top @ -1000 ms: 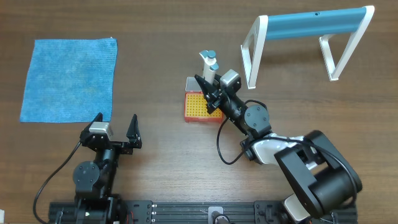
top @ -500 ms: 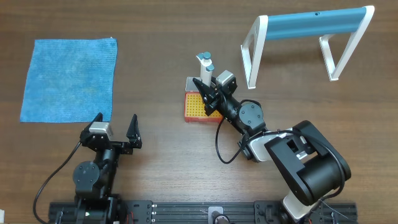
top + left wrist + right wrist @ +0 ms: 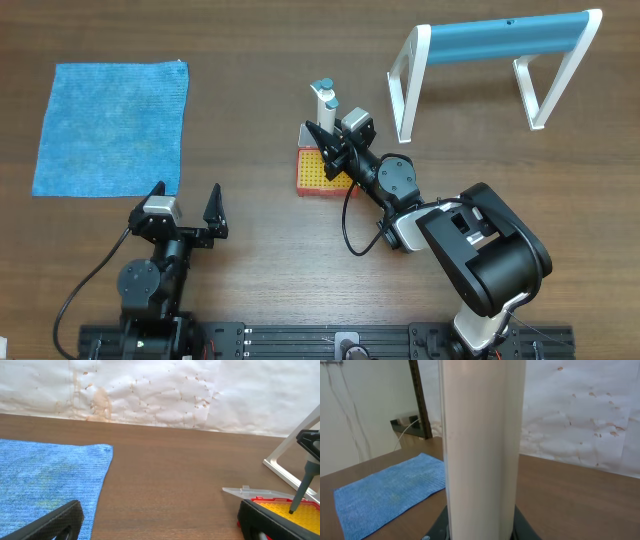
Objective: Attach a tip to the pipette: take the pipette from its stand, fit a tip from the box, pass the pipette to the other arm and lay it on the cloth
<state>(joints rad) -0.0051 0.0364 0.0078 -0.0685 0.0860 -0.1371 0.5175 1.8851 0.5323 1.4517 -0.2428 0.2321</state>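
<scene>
R gripper [image 3: 335,142] clamps pipette [image 3: 326,103] at mid-body, upright, shaft end down at the rack of tip box [image 3: 308,172]. L gripper [image 3: 187,196]: jaws wide, nothing held, at 8 to 9 o'clock of box.

Handling: pipette is prob. rigid plastic, light, smooth barrel. It may slip under axial press, so grip body below head, not plunger.

Container: box lid open, yellow rack in red base; indiv. tips too small to tell.

From box, at 10 o'clock: cloth [image 3: 110,128]; at 2 o'clock: stand [image 3: 500,38].
</scene>
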